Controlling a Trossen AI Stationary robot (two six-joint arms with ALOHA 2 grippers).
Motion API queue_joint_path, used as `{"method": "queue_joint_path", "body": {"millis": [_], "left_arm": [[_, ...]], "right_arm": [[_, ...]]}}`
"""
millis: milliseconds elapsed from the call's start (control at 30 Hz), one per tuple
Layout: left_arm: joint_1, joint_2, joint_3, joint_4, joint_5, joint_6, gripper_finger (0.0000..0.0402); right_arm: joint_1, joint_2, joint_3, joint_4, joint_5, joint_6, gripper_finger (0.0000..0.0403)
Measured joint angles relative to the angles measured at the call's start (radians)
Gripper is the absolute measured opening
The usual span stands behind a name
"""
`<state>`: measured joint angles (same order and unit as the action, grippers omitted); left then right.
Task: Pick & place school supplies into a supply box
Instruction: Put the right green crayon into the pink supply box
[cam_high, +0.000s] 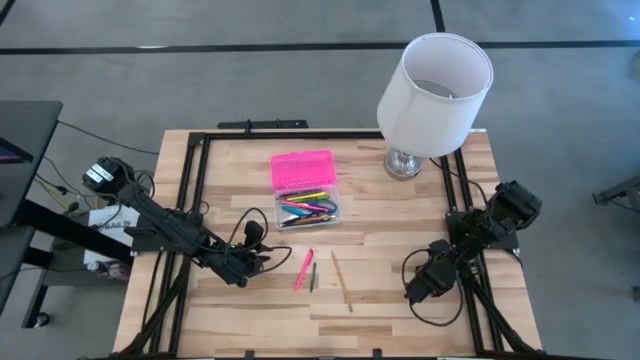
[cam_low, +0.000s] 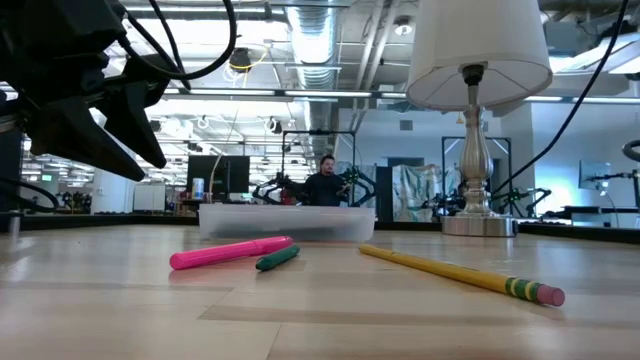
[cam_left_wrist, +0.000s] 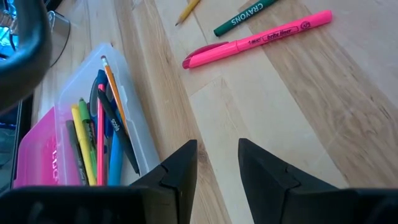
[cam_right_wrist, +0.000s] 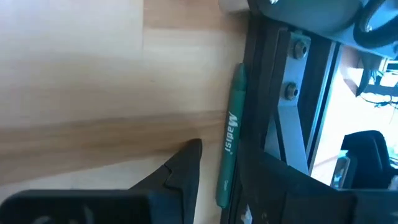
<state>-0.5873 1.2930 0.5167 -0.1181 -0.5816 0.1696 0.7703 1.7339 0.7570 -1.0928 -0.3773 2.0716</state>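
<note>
The supply box (cam_high: 308, 208) has a clear base holding several pens and pencils (cam_left_wrist: 102, 134), and its pink lid (cam_high: 300, 168) lies open behind it. On the table in front of it lie a pink highlighter (cam_high: 303, 268), a green crayon (cam_high: 312, 277) and a yellow pencil (cam_high: 342, 281). My left gripper (cam_high: 248, 262) hovers open left of them with nothing between its fingers (cam_left_wrist: 180, 165). My right gripper (cam_high: 418, 287) stands open at the table's right side, low over a green pen (cam_right_wrist: 231, 118). That pen lies on the wood along the black frame rail (cam_right_wrist: 264, 74), between the fingers. My right gripper slants down with its fingers on either side of the green pen's near end (cam_right_wrist: 222, 183) and along its length. The pen lies flat on the table against the rail. Whether a finger touches it, I cannot tell.
A white-shaded lamp (cam_high: 432, 95) stands at the far right, its metal base (cam_high: 403, 163) close to the right frame rail. Black frame rails run along the table's left (cam_high: 195, 200), far and right sides. Bare wood lies between the loose supplies and my right gripper.
</note>
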Motion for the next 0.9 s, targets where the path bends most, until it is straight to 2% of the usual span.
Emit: {"method": "queue_joint_path", "body": {"millis": [233,567,900], "left_arm": [[0.0,0.0,0.0,-0.004,0.028,-0.014,0.0111],[0.0,0.0,0.0,0.002,0.034,-0.014,0.0111],[0.0,0.0,0.0,0.003,0.036,-0.013,0.0111]], "right_arm": [[0.023,-0.016,-0.003,0.012,-0.013,0.011,0.0107],[0.107,-0.155,-0.079,0.08,0.045,0.161,0.0107],[0.118,-0.243,-0.166,0.164,0.06,0.158,0.0107]]}}
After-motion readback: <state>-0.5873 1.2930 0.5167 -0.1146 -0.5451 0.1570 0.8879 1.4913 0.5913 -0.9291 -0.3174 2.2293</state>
